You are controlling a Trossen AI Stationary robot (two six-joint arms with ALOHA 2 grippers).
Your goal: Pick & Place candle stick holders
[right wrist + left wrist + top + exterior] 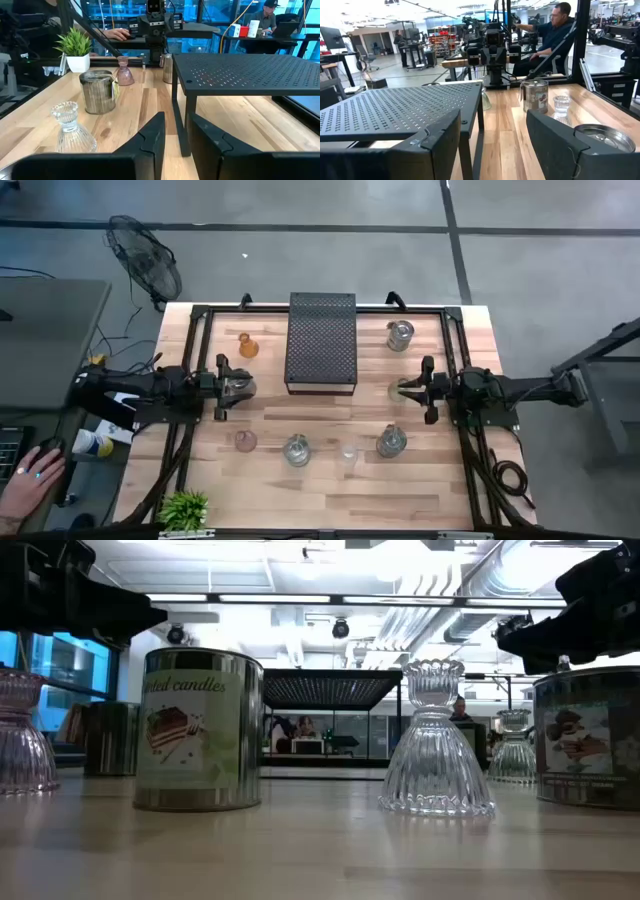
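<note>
Dark left hand sits at the worktop's left side, fingers spread wide with nothing between them; a silvery tin lies just beside one finger. Right hand is at the right side, fingers close together with a narrow empty gap, a holder just in front of it. Wooden plank worktop, black perforated metal tray raised on legs at back centre. Holders counted from above: one amber-orange, one pinkish, two clear ribbed bell-shaped glasses, plus round silvery tins. Exact total hard to tell. One green plant at the front left corner.
</note>
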